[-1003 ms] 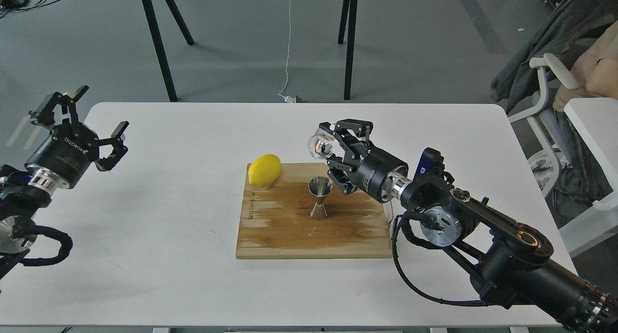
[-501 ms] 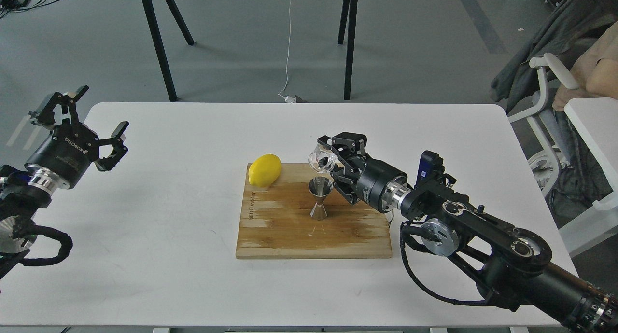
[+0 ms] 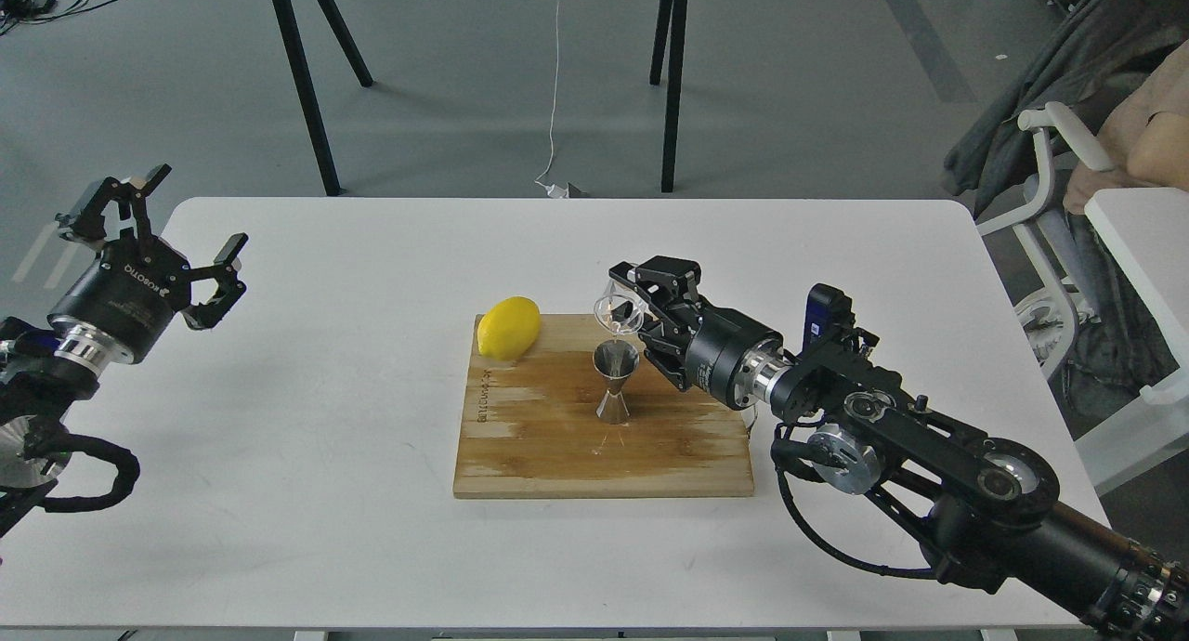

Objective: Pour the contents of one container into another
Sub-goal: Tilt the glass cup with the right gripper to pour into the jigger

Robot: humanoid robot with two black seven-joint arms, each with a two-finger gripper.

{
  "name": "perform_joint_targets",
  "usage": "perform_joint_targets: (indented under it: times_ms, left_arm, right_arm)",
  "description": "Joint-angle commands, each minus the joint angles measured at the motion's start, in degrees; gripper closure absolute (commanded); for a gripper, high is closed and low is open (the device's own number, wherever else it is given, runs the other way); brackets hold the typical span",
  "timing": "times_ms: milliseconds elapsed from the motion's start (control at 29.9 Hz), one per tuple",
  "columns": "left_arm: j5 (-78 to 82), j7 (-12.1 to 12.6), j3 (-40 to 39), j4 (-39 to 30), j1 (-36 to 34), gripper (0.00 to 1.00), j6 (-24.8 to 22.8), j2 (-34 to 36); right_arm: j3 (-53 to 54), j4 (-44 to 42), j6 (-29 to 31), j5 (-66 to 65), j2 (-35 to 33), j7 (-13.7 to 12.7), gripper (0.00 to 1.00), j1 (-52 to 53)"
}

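Note:
A small clear glass cup (image 3: 617, 310) hangs tipped over, rim facing down and left, right above the steel jigger (image 3: 615, 381). My right gripper (image 3: 637, 312) is shut on the cup, its black fingers clamping both sides. The hourglass jigger stands upright near the middle of the wooden cutting board (image 3: 557, 446). The cup's rim nearly meets the jigger's top opening; I cannot tell whether they touch. Far off at the table's left edge, my left gripper (image 3: 156, 223) stands open and holds nothing.
A yellow lemon (image 3: 508, 327) lies on the board's far left corner. The board sits on a white table (image 3: 325, 362). Black table legs stand behind, and a white chair (image 3: 1050, 251) with a seated person is at the right.
My right gripper has come down and toward me with the cup, tipping it further until its rim faces the jigger's mouth. The left arm has not moved.

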Motion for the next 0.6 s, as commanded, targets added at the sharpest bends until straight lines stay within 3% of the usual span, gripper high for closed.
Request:
perform_joint_targets:
  times_ms: [0, 568]
  left_arm:
    - [0.00, -0.01, 0.00, 0.00, 0.01, 0.01, 0.00, 0.00]
    - [0.00, -0.01, 0.00, 0.00, -0.08, 0.01, 0.00, 0.00]
  right_arm:
    - [-1.71, -0.72, -0.15, -0.54, -0.25, 0.14, 0.67, 1.16]
    - [-3.12, -1.51, -0.50, -6.51, -0.52, 0.14, 0.67, 2.48]
